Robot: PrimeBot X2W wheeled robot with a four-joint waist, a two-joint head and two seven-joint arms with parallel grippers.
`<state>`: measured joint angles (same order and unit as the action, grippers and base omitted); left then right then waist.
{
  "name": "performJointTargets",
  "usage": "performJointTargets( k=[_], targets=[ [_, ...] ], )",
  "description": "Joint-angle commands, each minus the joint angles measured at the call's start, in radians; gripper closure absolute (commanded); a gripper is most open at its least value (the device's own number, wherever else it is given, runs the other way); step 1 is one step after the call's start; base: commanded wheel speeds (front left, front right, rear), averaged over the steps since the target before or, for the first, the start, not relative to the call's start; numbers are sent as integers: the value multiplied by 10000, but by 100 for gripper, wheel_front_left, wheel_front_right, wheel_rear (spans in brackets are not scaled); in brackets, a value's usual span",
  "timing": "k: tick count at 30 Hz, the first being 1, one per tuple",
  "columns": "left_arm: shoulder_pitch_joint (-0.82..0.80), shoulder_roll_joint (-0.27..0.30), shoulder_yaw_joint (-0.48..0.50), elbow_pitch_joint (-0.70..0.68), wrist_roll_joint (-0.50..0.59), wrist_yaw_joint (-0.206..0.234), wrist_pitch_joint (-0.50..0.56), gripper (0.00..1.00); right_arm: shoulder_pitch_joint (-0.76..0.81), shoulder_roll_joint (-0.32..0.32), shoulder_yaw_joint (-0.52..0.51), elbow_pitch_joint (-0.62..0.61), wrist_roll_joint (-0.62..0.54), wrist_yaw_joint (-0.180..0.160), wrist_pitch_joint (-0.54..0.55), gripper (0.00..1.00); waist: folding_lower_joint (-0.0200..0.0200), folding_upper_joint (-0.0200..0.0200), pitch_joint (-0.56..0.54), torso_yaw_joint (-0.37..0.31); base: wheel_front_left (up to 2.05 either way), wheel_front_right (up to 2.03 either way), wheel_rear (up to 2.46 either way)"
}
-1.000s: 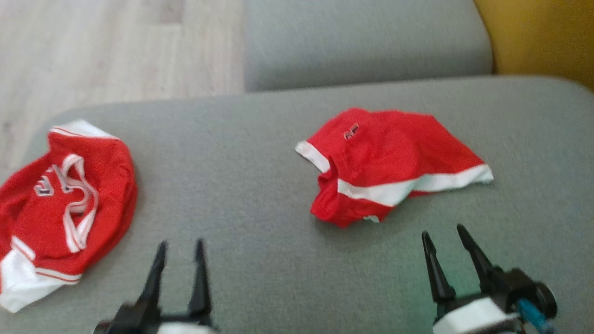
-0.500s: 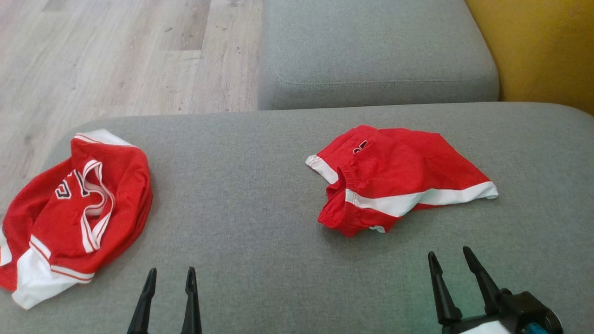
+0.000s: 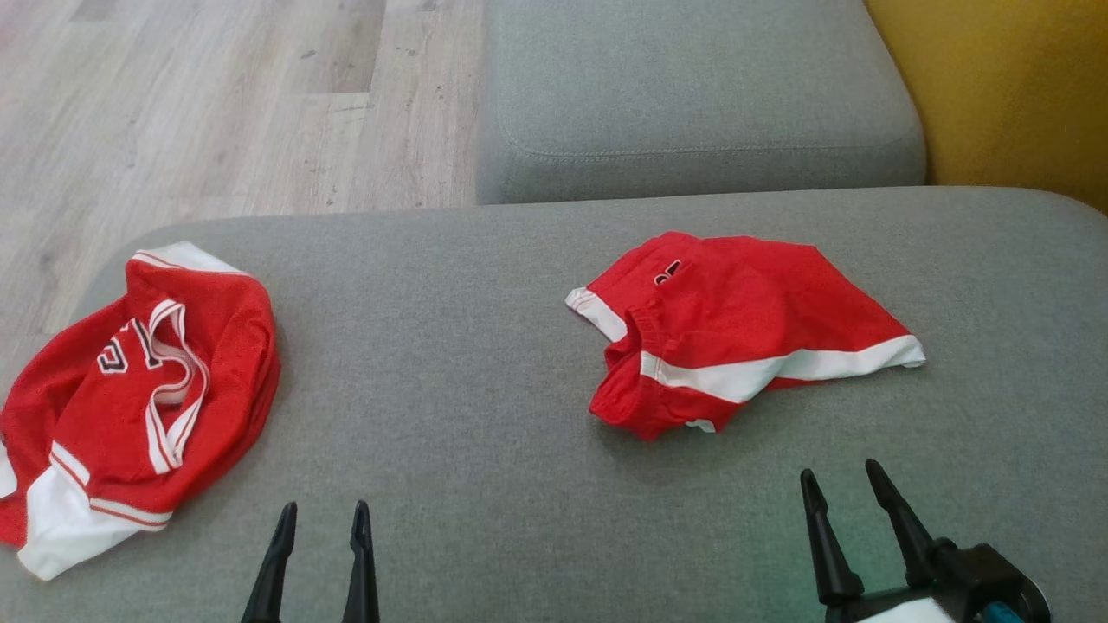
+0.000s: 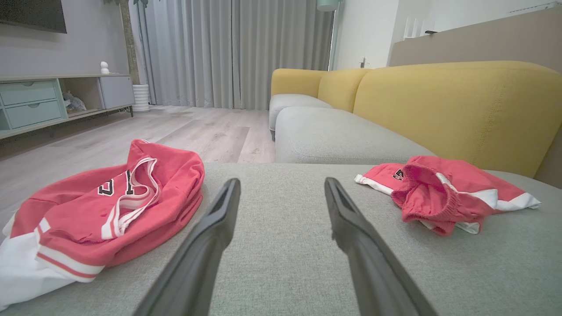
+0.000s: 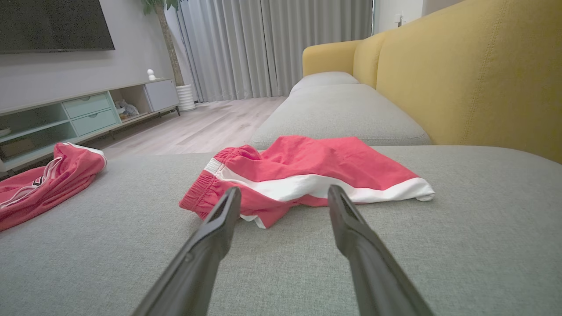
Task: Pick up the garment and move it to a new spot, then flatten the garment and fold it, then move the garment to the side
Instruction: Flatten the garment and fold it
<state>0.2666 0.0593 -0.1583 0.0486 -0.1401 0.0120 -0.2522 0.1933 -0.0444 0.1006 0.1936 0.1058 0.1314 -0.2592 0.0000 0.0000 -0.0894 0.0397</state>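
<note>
A grey sofa cushion (image 3: 450,363) lies across the middle of the head view, with wooden floor (image 3: 216,104) at the upper left. My left gripper (image 3: 325,510) rises from the bottom edge, left of centre, and my right gripper (image 3: 840,472) from the lower right. Both point up the frame, jaws apart and empty. The crumpled red shorts (image 3: 736,320) lie right of centre, near above my right fingers. A red jersey (image 3: 147,389) lies at the left edge.

Black-and-white numerals (image 3: 112,356) on red jersey (image 3: 138,407), folded over, unreadable, small dark number (image 3: 666,273) on red shorts (image 3: 744,320), too blurred to read
</note>
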Motion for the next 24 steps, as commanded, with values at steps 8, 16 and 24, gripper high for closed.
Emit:
performJointTargets(
  k=[8, 16, 24],
  targets=[
    [-397, -90, 226, -239, -169, 163, -95, 0, -461, -58, 237, -250, 87, -7, -26, 0, 0, 0, 59, -75, 0, 0, 0],
    [-458, -90, 184, -194, -179, 172, -95, 0, -488, -58, 231, -248, 67, -7, -26, 0, 0, 0, 105, -155, 0, 0, 0],
    [-630, -91, 72, -208, -317, 148, -95, 0, -616, -58, 308, -325, 44, -7, -26, 0, 0, 0, 353, -445, 0, 0, 0]
  ],
)
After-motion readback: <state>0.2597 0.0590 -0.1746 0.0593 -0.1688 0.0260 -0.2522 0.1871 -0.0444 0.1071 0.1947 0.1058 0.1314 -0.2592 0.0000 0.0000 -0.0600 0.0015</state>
